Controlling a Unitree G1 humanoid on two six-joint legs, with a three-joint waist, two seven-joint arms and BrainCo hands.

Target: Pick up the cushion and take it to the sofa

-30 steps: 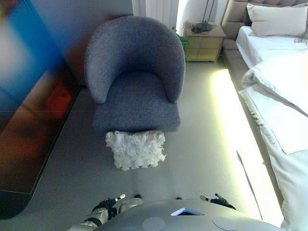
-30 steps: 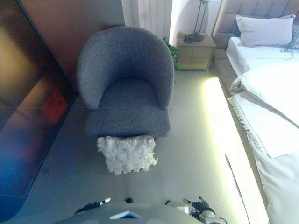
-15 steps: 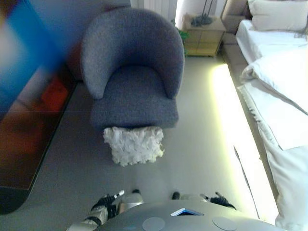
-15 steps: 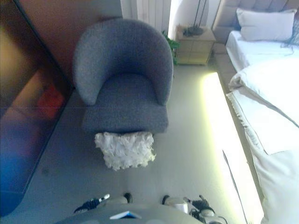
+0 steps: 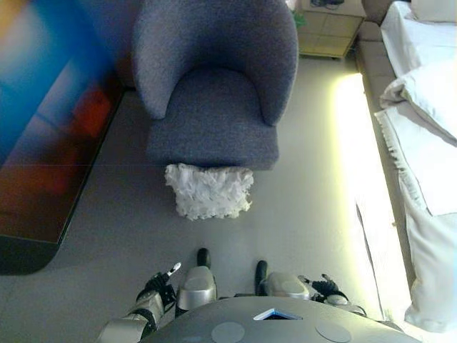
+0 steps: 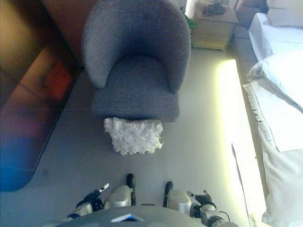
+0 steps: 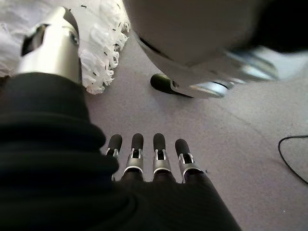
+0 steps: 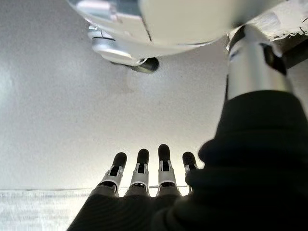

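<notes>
A white ruffled cushion [image 5: 209, 191] lies on the grey floor, leaning against the front of a grey-blue armchair [image 5: 213, 93]. The cushion's frilly edge [image 7: 103, 45] also shows in the left wrist view. My left hand [image 5: 160, 287] hangs low at the bottom left, well short of the cushion, fingers [image 7: 137, 154] straight and empty. My right hand [image 6: 202, 200] hangs at the bottom right, fingers [image 8: 141, 169] straight too, holding nothing.
A dark glossy cabinet front [image 5: 43, 143] runs along the left. A bed with white bedding [image 5: 428, 136] stands on the right, a lit strip along its base. A small wooden nightstand [image 5: 328, 32] sits behind the armchair.
The camera has moved forward and tilted down: the armchair and cushion sit closer and higher in view. Both hands still hang empty at my sides.
</notes>
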